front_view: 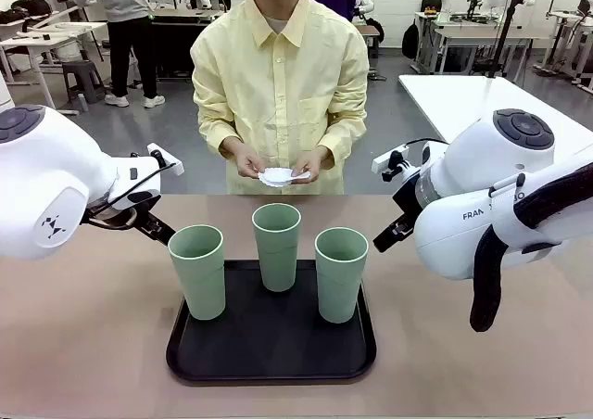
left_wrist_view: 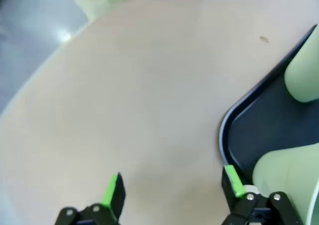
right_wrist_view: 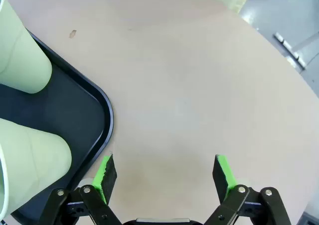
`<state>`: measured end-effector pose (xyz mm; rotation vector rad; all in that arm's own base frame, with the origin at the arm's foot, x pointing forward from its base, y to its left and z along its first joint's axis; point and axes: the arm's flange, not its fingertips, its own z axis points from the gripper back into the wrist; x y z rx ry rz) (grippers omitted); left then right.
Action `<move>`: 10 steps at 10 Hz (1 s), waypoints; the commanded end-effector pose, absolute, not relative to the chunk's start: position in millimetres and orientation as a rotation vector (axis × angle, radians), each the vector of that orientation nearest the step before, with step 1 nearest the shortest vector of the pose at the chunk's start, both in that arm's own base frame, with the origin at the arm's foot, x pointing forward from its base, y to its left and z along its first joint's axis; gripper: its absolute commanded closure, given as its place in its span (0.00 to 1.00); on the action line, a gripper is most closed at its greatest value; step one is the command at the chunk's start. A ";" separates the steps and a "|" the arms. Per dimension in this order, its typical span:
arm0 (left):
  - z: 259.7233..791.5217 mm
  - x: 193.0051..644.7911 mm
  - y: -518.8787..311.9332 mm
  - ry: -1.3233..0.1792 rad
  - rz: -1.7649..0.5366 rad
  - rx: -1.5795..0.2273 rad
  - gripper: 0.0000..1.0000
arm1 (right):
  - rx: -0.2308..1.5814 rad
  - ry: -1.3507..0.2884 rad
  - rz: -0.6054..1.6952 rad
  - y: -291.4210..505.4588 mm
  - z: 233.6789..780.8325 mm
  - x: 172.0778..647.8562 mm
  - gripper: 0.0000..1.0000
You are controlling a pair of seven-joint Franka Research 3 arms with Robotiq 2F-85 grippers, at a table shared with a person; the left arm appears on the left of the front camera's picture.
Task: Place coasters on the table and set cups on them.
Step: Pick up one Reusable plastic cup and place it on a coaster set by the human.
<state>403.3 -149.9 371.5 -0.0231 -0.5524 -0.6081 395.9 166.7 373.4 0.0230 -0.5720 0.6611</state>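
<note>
Three pale-green cups stand upright on a black tray (front_view: 269, 354): the left cup (front_view: 196, 285), the middle cup (front_view: 277, 246) and the right cup (front_view: 341, 273). Across the tan-pink table (front_view: 83, 345), a person holds white lacy coasters (front_view: 283, 175) in both hands at waist height. My left gripper (left_wrist_view: 173, 186) is open over bare table beside the tray's left edge (left_wrist_view: 223, 135), with two cups (left_wrist_view: 304, 78) (left_wrist_view: 284, 180) close by. My right gripper (right_wrist_view: 164, 172) is open over bare table beside the tray's right edge (right_wrist_view: 107, 118), near two cups (right_wrist_view: 20, 56) (right_wrist_view: 30, 160).
The left arm (front_view: 56, 183) and the right arm (front_view: 491, 206) flank the tray. Bare tabletop lies on both sides of the tray and between it and the person. A white table (front_view: 463, 99) stands behind at the right.
</note>
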 end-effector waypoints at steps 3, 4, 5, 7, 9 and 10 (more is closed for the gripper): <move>371.5 403.2 -149.9 -0.552 -0.608 -0.023 0.00 | 0.023 -0.572 0.661 166.7 373.4 395.9 0.00; 371.5 403.2 -149.9 -0.552 -0.608 -0.023 0.00 | 0.023 -0.572 0.661 166.7 373.4 395.9 0.00; 371.5 403.2 -149.9 -0.552 -0.608 -0.023 0.00 | 0.023 -0.572 0.661 166.7 373.4 395.9 0.00; 371.5 403.2 -149.9 -0.552 -0.608 -0.023 0.00 | 0.023 -0.572 0.661 166.7 373.4 395.9 0.00; 371.5 403.2 -149.9 -0.552 -0.608 -0.023 0.00 | 0.023 -0.572 0.661 166.7 373.4 395.9 0.00; 371.5 403.2 -149.9 -0.552 -0.608 -0.023 0.00 | 0.023 -0.572 0.661 166.7 373.4 395.9 0.00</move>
